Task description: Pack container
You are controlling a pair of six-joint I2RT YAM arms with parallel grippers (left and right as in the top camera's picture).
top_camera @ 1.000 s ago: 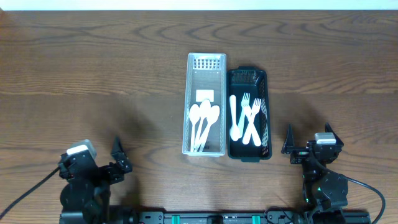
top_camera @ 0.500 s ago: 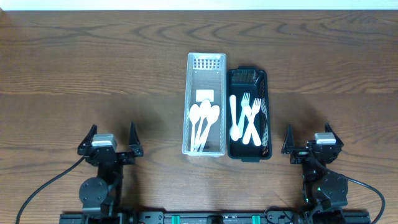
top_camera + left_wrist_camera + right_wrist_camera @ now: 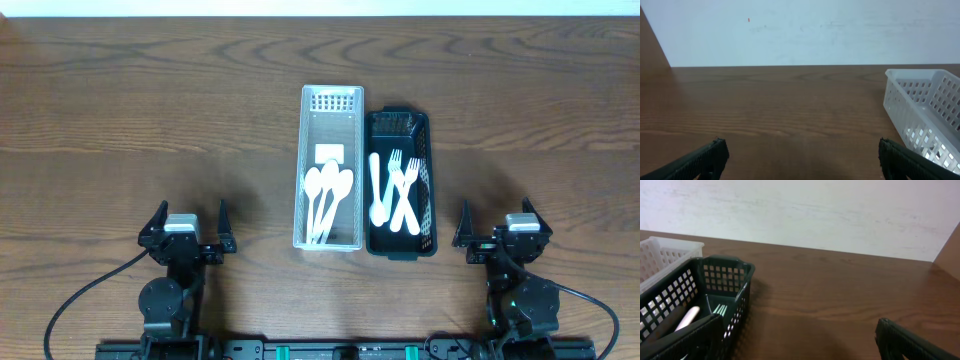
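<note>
A white slotted basket (image 3: 331,105) stands at the table's middle with three white spoons (image 3: 326,200) in it. A black basket (image 3: 428,190) sits against its right side and holds white forks (image 3: 404,190) and a white spoon (image 3: 376,190). My left gripper (image 3: 188,222) is open and empty at the near left, well clear of the white basket, whose corner shows in the left wrist view (image 3: 925,110). My right gripper (image 3: 497,222) is open and empty at the near right, just right of the black basket (image 3: 715,285).
The brown wooden table (image 3: 150,110) spreads bare to the left, right and behind the baskets. A pale wall (image 3: 800,30) runs along the far edge.
My left arm has swung right and turned to face straight ahead, with its jaws spread wide. The right arm and both baskets have not moved.
</note>
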